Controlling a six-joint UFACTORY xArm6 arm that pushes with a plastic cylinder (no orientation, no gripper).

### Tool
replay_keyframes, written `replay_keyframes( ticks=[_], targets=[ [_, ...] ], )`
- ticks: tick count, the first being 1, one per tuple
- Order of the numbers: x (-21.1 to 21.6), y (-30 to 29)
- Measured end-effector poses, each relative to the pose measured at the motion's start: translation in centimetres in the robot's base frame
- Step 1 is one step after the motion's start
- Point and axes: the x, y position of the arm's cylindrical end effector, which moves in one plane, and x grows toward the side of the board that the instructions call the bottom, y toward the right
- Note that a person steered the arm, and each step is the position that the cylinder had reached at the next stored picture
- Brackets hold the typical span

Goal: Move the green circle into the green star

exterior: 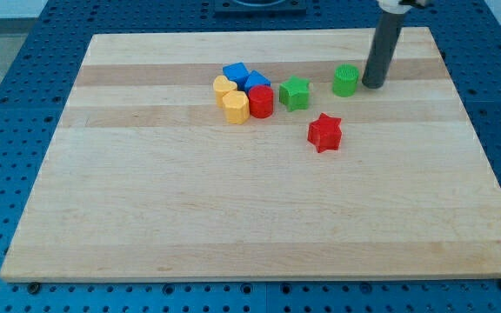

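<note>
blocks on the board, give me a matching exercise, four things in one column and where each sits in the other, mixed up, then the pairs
Things:
1. green circle
2. green star
3. red star
4. my tip

Places:
A. nearest the view's bottom of the four
B. between the red cylinder and the green circle
C. just to the view's right of the green circle
D. between the green star and my tip

Pairs: 1-D, 2-B, 3-A, 4-C

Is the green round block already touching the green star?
No. A strip of bare board separates the green circle from the green star.
</note>
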Motion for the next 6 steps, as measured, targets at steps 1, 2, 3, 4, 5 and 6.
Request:
replay_keyframes(
  ticks=[1,2,3,4,5,6],
  targets=[
    [-0.5,-2.1],
    [-0.6,-4.2],
    [-0.6,-6.0],
    [-0.6,-6.8],
    [-0.4,-6.6],
    [0.0,-6.6]
  ],
)
